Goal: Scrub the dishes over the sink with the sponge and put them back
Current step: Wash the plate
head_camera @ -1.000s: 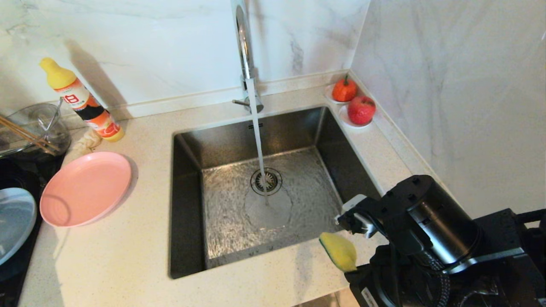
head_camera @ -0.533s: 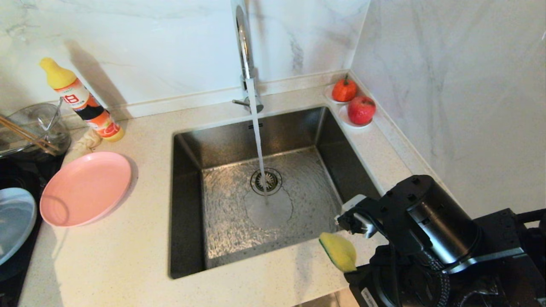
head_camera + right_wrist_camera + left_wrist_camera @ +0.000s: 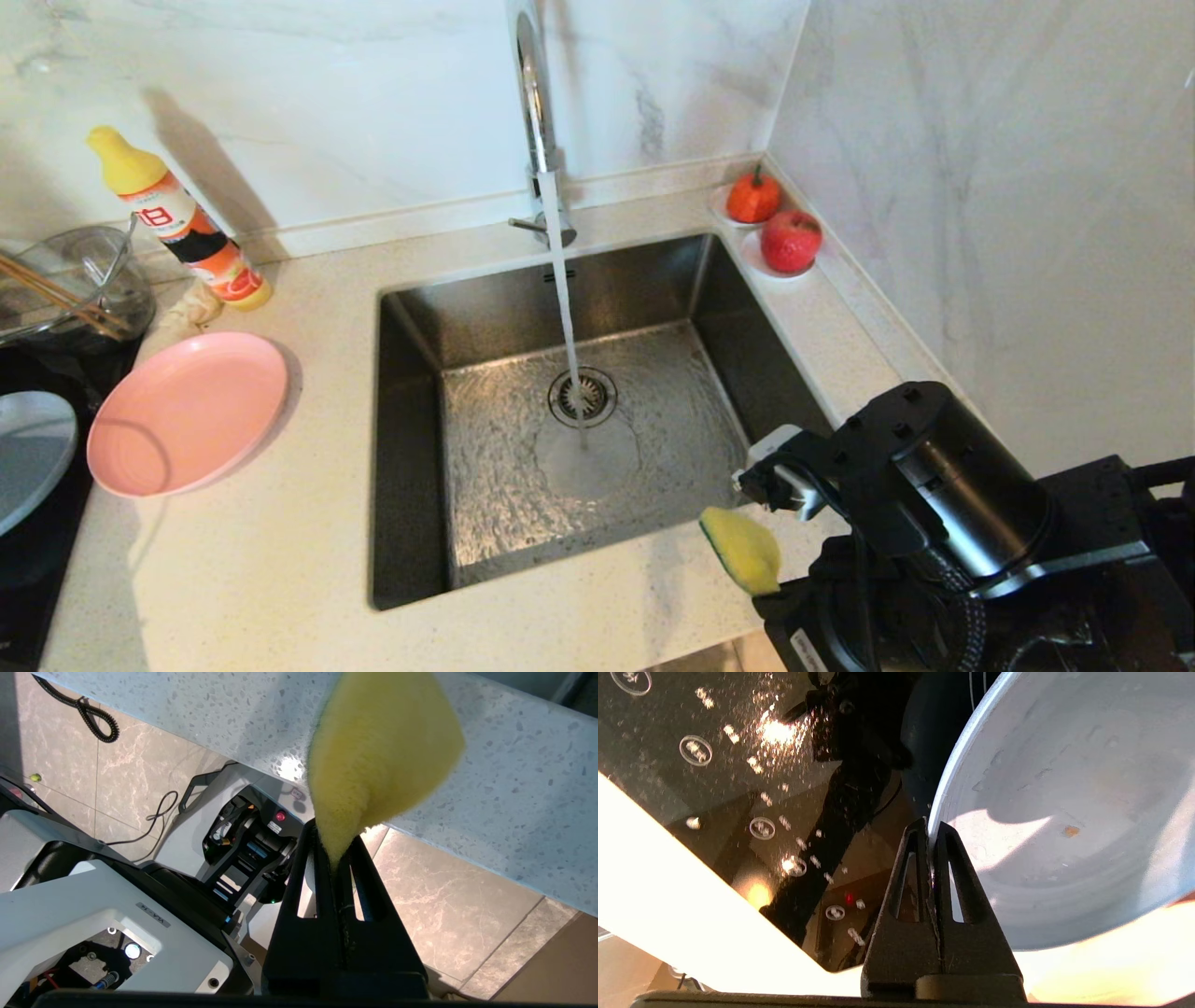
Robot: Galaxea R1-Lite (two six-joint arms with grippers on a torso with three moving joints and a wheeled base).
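Sponge, fuzzy yellow, pinched; matte blue plate clamped.

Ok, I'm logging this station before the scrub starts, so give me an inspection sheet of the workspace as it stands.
Surface: speckled countertop around the sink; faucet running into the drain.
Job's things: light blue plate over the black cooktop, rim pinched; pink plate on the counter; sponge off the counter's front edge.
Clutter: detergent bottle, glass bowl with chopsticks, two fruits on saucers.
Grippers: left gripper shut on the blue plate's rim; right gripper shut on the sponge.
Cables: coiled black cable on the floor.
Surroundings: marble walls; tiled floor.
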